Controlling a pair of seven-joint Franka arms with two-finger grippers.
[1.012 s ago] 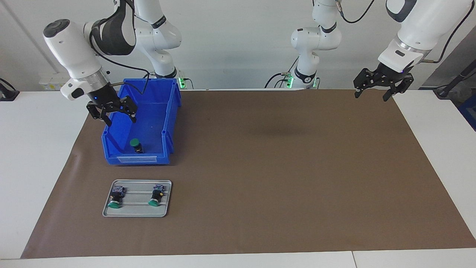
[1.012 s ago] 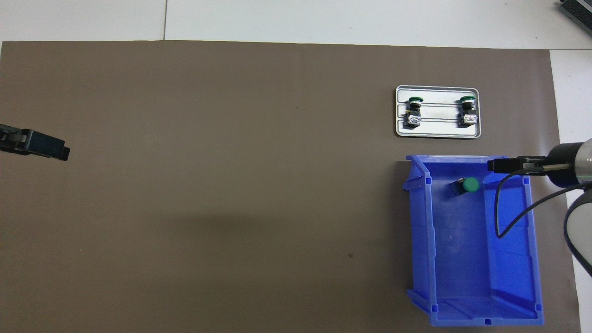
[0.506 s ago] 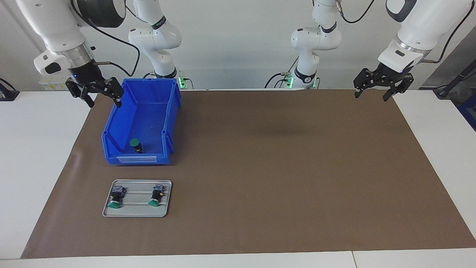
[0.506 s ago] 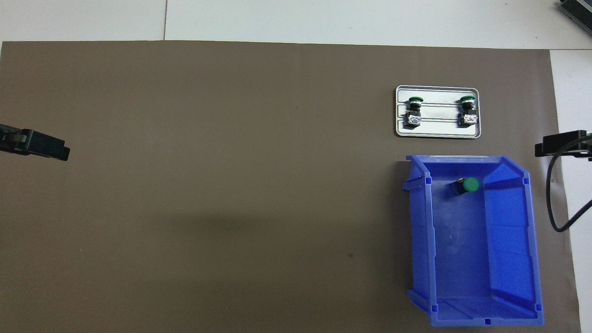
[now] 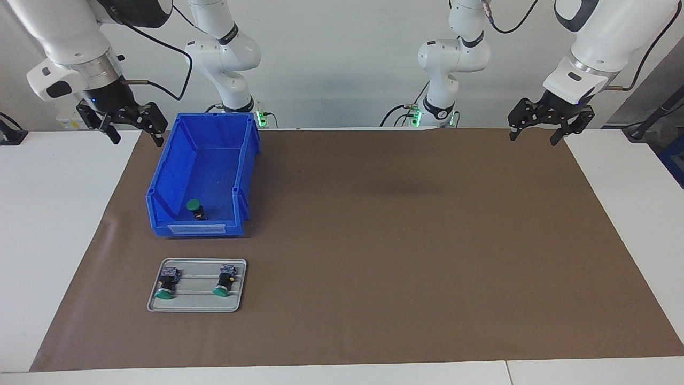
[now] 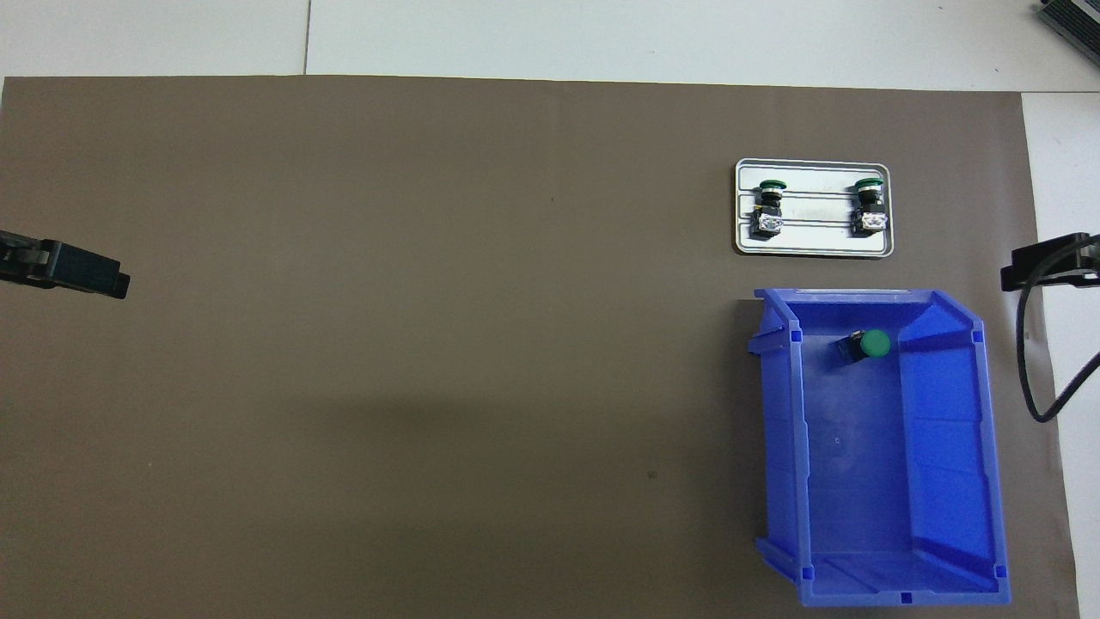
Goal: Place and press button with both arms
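A brown mat (image 5: 374, 240) covers most of the white table (image 5: 48, 240). On this mat, toward the right arm's end of the table, stands a blue bin (image 5: 235, 160) with its opening turned up. One button (image 5: 194, 208) lies inside the bin, on the floor of it, close to the wall that is farther from the robots; its green cap is easy to see in the overhead view (image 6: 868, 345).

Farther from the robots than the bin, and near to it, lies a flat grey tray (image 5: 197, 306). Two more buttons lie on their sides on the tray, one (image 5: 166, 283) toward the right arm's end and the other (image 5: 224, 279) beside it, apart from each other, with the green caps pointing away from the robots.

The right gripper (image 5: 133, 128) hangs in the air beside the bin, over the edge of the mat at the right arm's end of the table. Its fingers are spread apart and hold nothing.

The left gripper (image 5: 536, 132) hangs over the mat near the middle of its edge at the left arm's end, well apart from the bin and the tray. Its fingers are also spread apart and empty.
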